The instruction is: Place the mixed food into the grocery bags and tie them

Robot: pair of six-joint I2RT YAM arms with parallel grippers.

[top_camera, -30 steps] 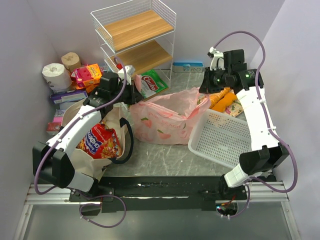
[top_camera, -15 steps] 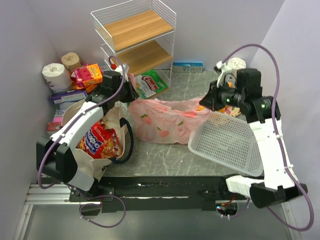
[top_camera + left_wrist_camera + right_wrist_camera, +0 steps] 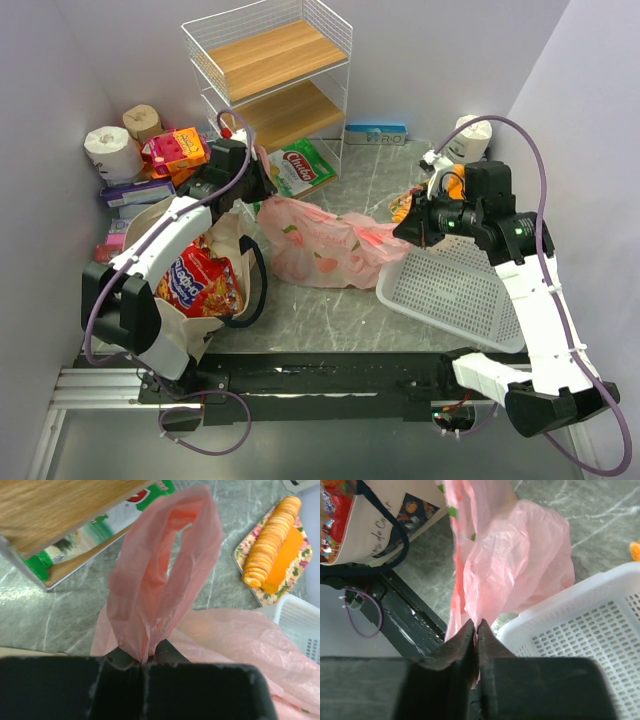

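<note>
Both arms reach over the pink bag, left claw and right claw each clamped on one end. Grey marbled counter beneath, pale lilac walls around.

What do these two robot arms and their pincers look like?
Both arms are built alike: the left arm and right arm have smooth white shells on the long segments and chunky black blocks at the joints. A thin purple cable loops loosely along each. The left gripper and right gripper are matte black, each with two tapered fingers on a wide flat body.
</note>
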